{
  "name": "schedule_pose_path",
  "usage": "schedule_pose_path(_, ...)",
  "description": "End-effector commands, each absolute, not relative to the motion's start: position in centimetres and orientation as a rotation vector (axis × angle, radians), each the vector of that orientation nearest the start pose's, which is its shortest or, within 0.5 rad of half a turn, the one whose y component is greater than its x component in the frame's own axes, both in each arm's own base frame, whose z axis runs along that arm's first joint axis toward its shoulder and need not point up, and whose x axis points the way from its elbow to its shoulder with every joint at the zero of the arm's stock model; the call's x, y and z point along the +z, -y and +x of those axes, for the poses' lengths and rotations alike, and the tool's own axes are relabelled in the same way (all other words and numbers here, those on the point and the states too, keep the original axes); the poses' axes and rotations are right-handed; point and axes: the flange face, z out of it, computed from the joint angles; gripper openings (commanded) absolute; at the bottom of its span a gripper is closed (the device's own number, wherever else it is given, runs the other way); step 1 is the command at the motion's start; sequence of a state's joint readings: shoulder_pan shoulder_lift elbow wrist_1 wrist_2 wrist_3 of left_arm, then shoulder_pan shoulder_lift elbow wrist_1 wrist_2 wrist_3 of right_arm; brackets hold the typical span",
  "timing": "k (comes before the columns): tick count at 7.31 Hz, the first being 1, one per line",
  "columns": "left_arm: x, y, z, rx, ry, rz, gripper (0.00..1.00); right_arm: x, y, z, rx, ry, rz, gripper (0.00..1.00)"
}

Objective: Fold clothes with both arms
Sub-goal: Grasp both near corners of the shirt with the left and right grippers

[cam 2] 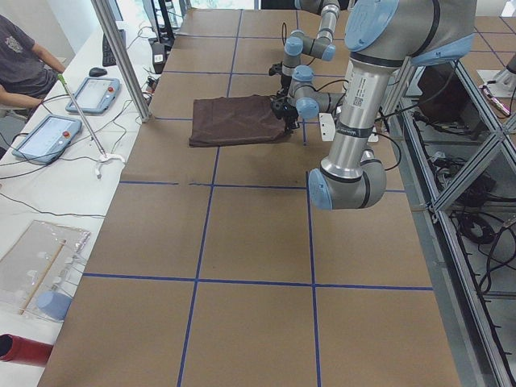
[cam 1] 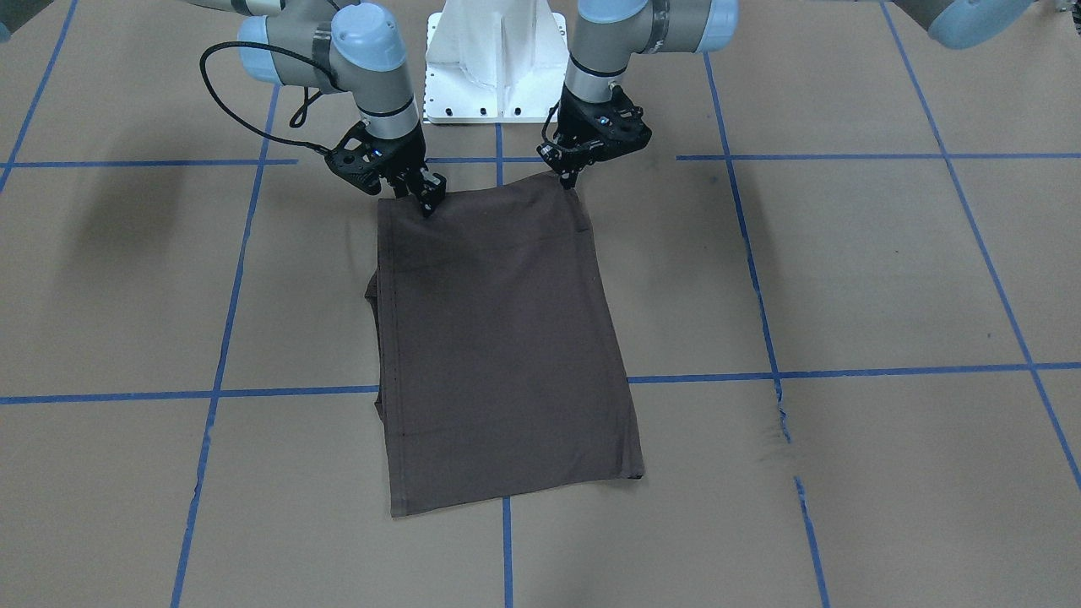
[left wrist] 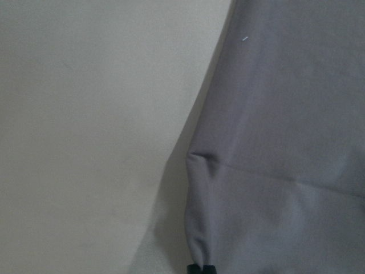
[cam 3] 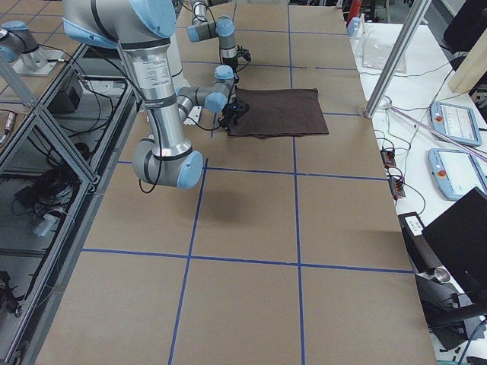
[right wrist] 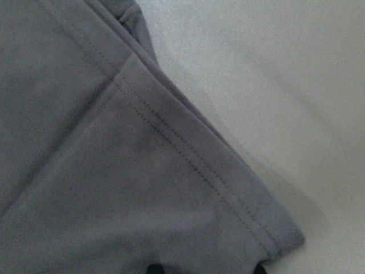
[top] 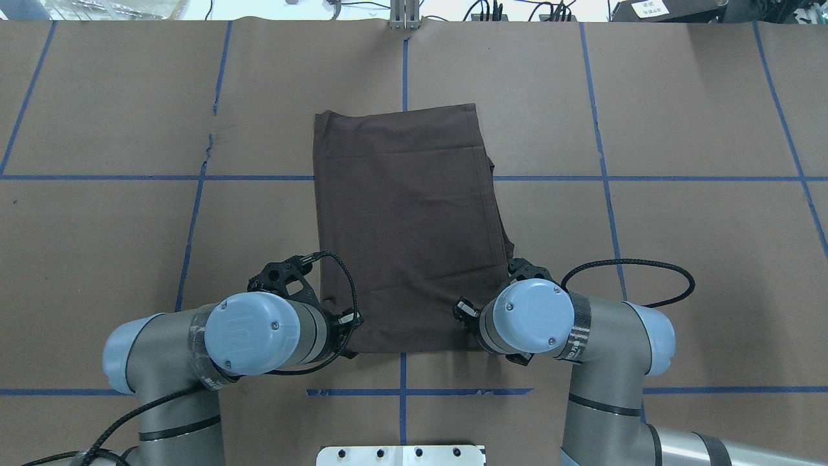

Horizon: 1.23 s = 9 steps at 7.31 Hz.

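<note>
One T-shirt (cam 1: pixel 507 338), folded to dark rectangle, flat on bench, midway between robot-side and operator-side edges. I see left gripper (cam 1: pixel 569 177) pinched closed on corner facing robot-side edge, cloth puckered. Right gripper (cam 1: pixel 428 201) at other robot-side corner, tips parted, stitched hem across gap.

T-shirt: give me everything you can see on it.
Dark grey-brown T-shirt, thin knit, folded into a tall rectangle, flat on the brown-papered table. Stitched hems visible; a layer pokes out on the robot's right side. Left gripper pinches one near corner; right gripper sits at the other, grip unclear.
</note>
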<state>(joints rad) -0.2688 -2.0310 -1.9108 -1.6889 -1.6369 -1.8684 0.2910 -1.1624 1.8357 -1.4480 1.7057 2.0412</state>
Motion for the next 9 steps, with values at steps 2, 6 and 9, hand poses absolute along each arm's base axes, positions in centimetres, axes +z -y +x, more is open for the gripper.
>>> schedule_pose_path(2, 24.4, 28.3, 54.7, -0.497, -0.925, -0.075, 0.00, 30.2, 29.8, -55.2, 0.674, 0.807, -0.199, 0.00)
schedule_pose_path(6, 24.2, 28.3, 54.5, -0.498, -0.930, -0.074, 0.00, 29.1, 30.3, -55.2, 0.685, 0.834, -0.197, 0.00)
schedule_pose_path(9, 24.1, 27.6, 53.9, -0.487, -0.938, -0.078, 0.00, 28.3, 30.2, -53.6, 0.674, 0.858, -0.211, 0.00)
